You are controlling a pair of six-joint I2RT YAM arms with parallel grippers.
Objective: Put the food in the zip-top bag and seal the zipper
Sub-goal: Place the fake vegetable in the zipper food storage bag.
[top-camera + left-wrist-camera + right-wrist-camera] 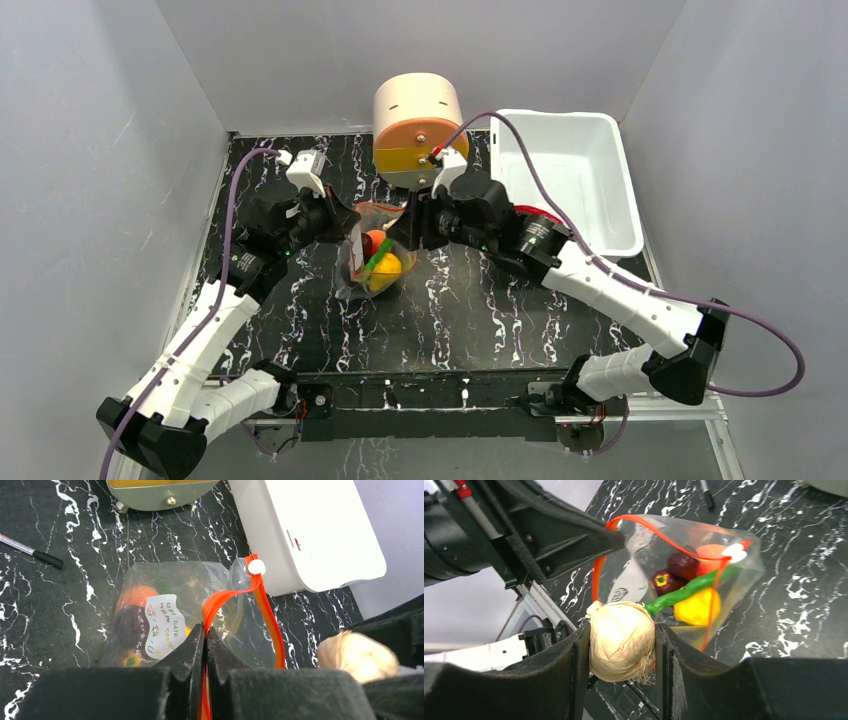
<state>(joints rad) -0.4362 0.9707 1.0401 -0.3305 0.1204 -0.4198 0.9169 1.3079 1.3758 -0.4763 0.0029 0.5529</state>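
Note:
The clear zip-top bag [372, 268] lies mid-table with its mouth open. It holds a yellow lemon [696, 607], a green chili [684, 593], a dark maroon piece [682, 564] and an orange fruit [710, 552]. My left gripper [205, 630] is shut on the orange-red zipper [267, 615] strip and holds one side of the mouth up. The white slider [256, 567] sits at the strip's far end. My right gripper [622, 642] is shut on the beige bulb [620, 641], just outside the bag's open mouth; the bulb also shows in the left wrist view [357, 656].
A white tub [570, 180] stands at the back right. A round beige and yellow container [420, 130] stands at the back centre. A pen [32, 552] lies on the black marbled table [480, 310] left of the bag.

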